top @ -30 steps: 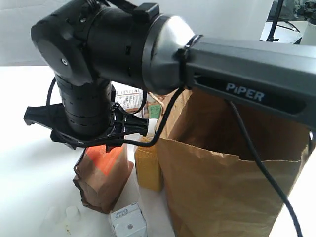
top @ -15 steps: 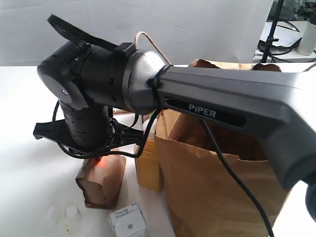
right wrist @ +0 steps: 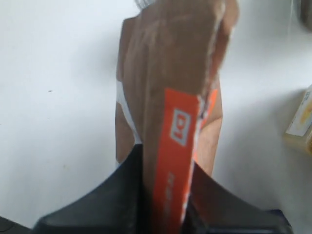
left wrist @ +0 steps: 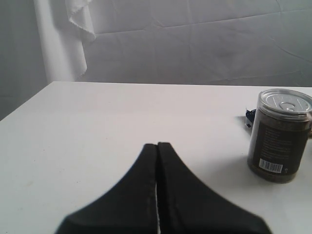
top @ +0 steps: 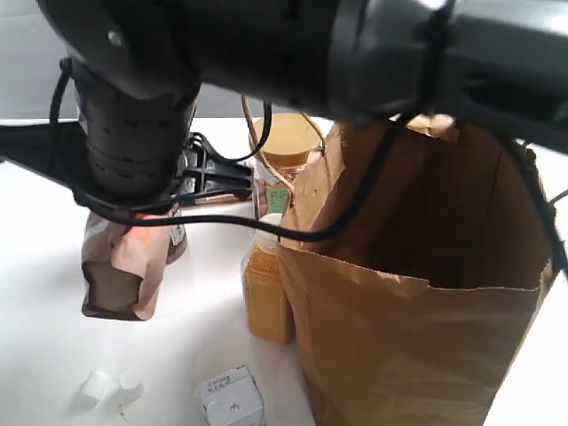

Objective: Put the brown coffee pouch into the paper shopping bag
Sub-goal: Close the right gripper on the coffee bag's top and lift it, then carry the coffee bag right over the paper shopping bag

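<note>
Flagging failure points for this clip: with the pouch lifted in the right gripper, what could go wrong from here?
The right gripper pinches the brown coffee pouch by its top edge only, so it may slip. The yellow bottle stands between pouch and paper shopping bag; a low swing could topple it.

Orange-labelled brown coffee pouch [top: 117,271] aloft near the upright, open-topped paper shopping bag [top: 390,355], apart from it
</note>
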### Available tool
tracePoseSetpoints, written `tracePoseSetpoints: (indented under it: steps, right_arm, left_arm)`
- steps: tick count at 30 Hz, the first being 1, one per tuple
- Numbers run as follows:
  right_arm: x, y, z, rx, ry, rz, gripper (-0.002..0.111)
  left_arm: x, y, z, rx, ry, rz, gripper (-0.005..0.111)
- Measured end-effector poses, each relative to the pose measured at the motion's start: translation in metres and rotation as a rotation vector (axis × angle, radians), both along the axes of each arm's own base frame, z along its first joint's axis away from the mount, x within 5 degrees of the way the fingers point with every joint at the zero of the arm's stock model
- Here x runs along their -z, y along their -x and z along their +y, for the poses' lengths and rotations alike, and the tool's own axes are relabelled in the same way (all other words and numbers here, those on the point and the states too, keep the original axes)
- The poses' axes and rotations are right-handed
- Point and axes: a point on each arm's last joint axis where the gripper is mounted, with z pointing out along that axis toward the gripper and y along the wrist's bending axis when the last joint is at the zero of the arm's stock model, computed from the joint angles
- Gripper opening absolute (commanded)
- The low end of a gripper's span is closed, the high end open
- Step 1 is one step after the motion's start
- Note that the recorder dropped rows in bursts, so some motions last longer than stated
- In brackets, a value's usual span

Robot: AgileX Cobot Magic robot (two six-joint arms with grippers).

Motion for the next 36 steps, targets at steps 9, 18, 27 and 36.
tracePoseSetpoints:
  steps: [9, 18, 27, 36]
  right_arm:
    - [-0.086, 0.033, -0.039, -0.163, -0.216, -0.113, 0.0]
    - [-0.158, 0.059, -0.1, -0.281, -0.376, -0.284, 0.0]
    - [-0.2, 0.067, -0.172, -0.248, -0.386, -0.424, 0.0]
    - [-0.219, 0.06, -0.224, -0.165, -0.371, -0.508, 0.0]
  left_arm:
    - [0.0, 0.0, 0.0, 0.0, 0.0, 0.0, 0.0]
    - [0.0, 0.0, 0.0, 0.0, 0.0, 0.0, 0.0]
    - [0.0, 0.0, 0.0, 0.0, 0.0, 0.0, 0.0]
    - [0.0, 0.0, 0.0, 0.0, 0.0, 0.0, 0.0]
